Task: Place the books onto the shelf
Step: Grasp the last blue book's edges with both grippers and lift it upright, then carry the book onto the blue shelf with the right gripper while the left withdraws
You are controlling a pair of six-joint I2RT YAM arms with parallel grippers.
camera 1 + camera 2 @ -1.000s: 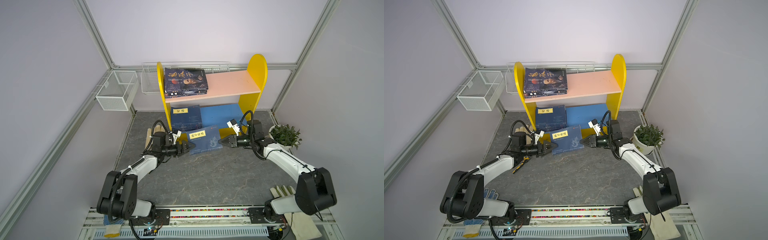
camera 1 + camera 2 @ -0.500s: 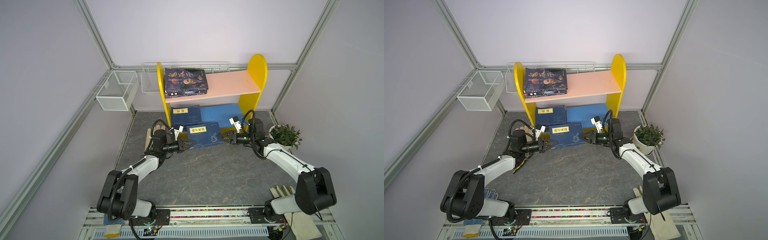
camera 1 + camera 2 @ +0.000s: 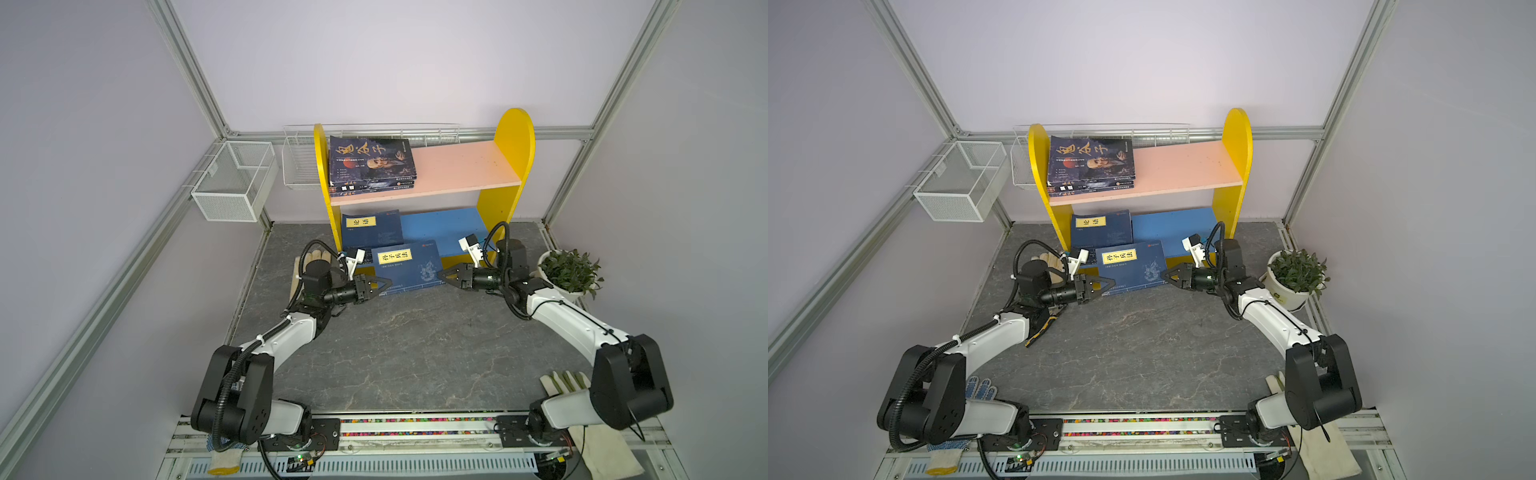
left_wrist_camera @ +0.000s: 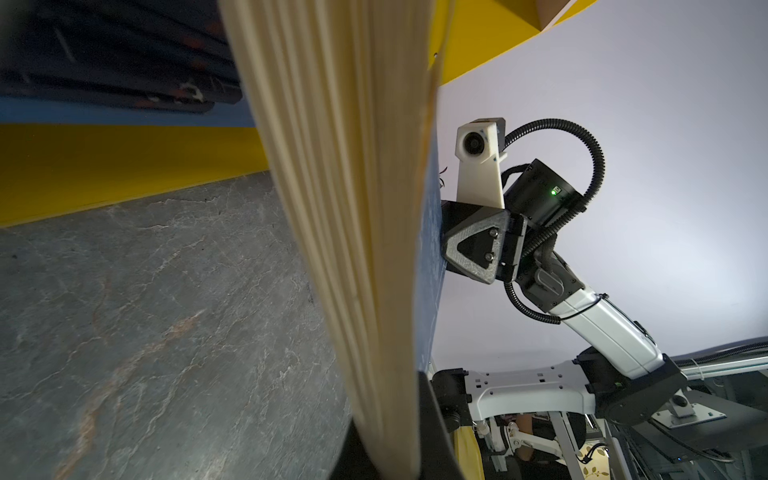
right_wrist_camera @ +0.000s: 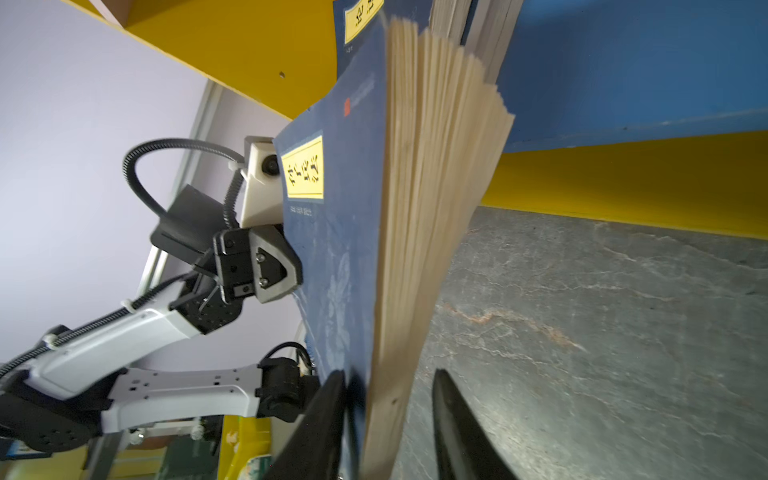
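Mid-frame in both top views, the navy book (image 3: 405,266) lies tilted over the front lip of the shelf (image 3: 511,141). The left gripper (image 3: 386,283) pinches one edge tight to steady it. The right gripper (image 3: 439,276) straddles the opposite edge, fingers slightly apart, seemingly ready to guide it inward.

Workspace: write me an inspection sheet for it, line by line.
Surface: grey stone-look table.
Job's things: shelf; stack of dark books flat on its pink upper board; navy book on the blue lower board; tilted navy book at that board's front edge, between both tools.
Clutter: potted plant; gloves by the arm bases; another glove behind the left arm.
Tools: left tool shut on the tilted navy book's edge; right tool open, fingers either side of the opposite edge.
Cables: black hose looped at each wrist, apparently clear of the books.
Surroundings: lilac walls, metal frame, two white wire baskets.
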